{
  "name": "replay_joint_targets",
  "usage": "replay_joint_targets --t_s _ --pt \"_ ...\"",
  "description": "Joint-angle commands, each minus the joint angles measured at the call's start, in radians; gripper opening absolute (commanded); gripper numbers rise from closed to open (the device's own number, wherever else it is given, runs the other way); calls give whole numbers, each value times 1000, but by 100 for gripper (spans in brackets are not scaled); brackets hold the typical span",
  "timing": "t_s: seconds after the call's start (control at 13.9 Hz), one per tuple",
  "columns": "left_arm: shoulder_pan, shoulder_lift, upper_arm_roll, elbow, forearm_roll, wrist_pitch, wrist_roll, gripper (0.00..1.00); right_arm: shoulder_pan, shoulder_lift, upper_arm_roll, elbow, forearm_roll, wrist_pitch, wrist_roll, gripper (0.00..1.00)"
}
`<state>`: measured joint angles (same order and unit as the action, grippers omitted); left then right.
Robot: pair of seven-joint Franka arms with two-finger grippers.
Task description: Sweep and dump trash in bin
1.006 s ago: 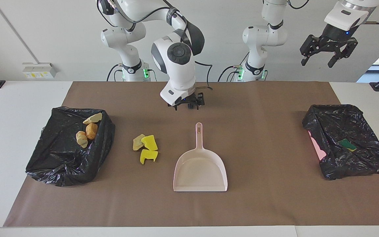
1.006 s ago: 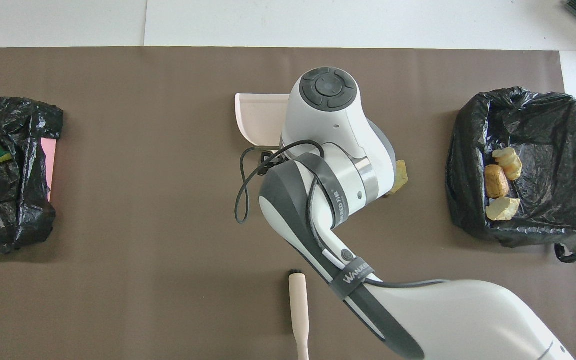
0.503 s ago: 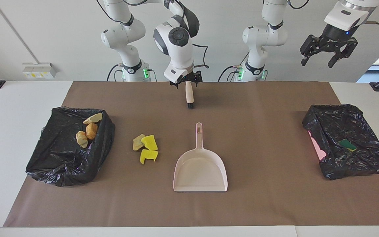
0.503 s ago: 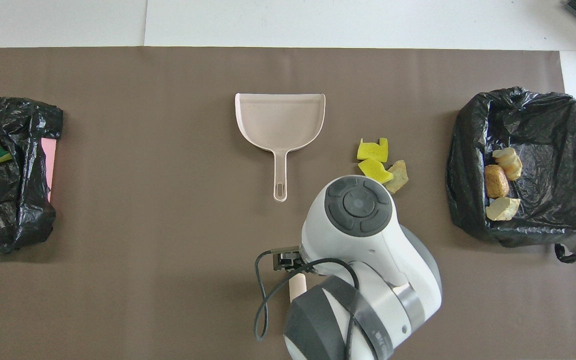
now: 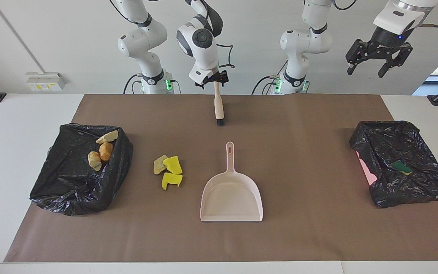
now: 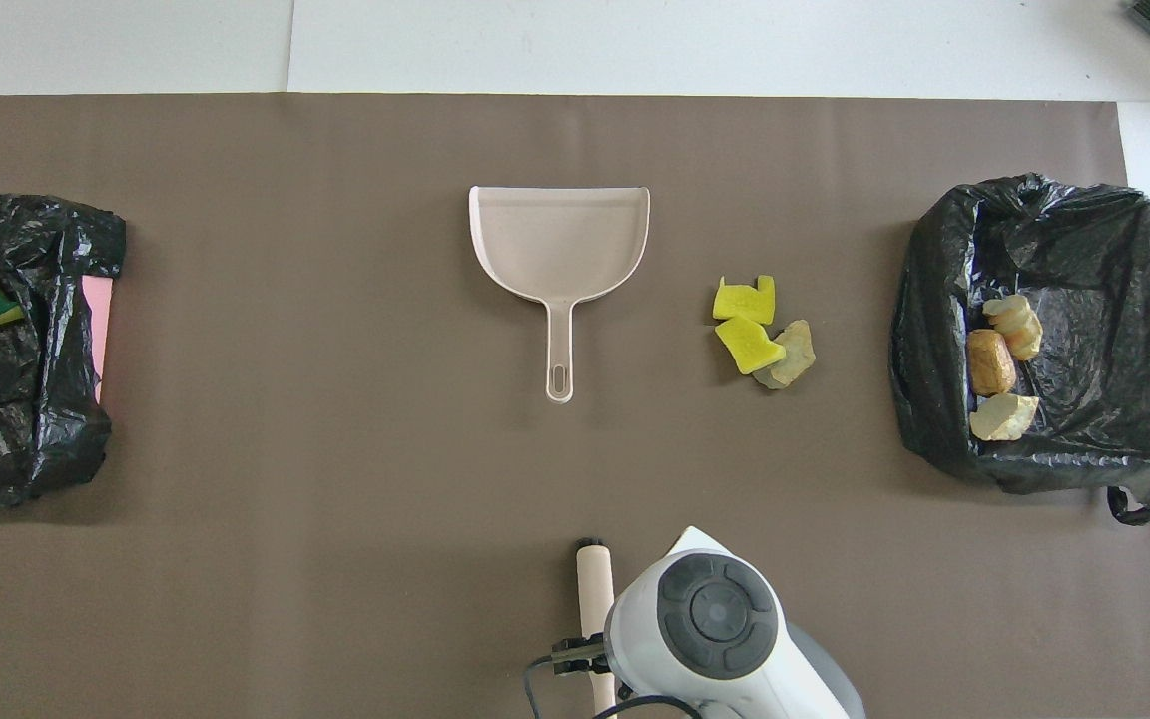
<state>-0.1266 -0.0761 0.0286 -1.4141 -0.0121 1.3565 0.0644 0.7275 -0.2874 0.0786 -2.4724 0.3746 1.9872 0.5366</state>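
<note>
A brown mat (image 5: 302,236) covers the white table (image 5: 13,125); a pink dustpan (image 5: 231,198) lies mid-mat, handle toward the robots; a brush (image 5: 218,108) lies nearer the robots than the dustpan, bristles toward it; a green-and-yellow sponge (image 5: 401,167) sits in the black-bagged box (image 5: 424,190) at the left arm's end; a wall socket (image 5: 44,82) shows above the table.

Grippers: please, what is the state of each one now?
Left gripper: open, empty, raised.
Right gripper: open, empty, over the brush handle.
</note>
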Motion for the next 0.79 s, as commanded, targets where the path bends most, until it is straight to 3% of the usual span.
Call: replay_joint_targets --t_s 0.0,0.36,0.72 --pt "-16 -11 -2 -8 11 -4 -3 100 51 -30 -2 -69 32 91 57 100" --pt "-39 1 -47 -38 7 116 -6 100 151 65 -2 -124 33 261 118 100" --pt "-215 33 -50 -170 7 323 -165 100 155 62 0 -135 33 246 118 100"
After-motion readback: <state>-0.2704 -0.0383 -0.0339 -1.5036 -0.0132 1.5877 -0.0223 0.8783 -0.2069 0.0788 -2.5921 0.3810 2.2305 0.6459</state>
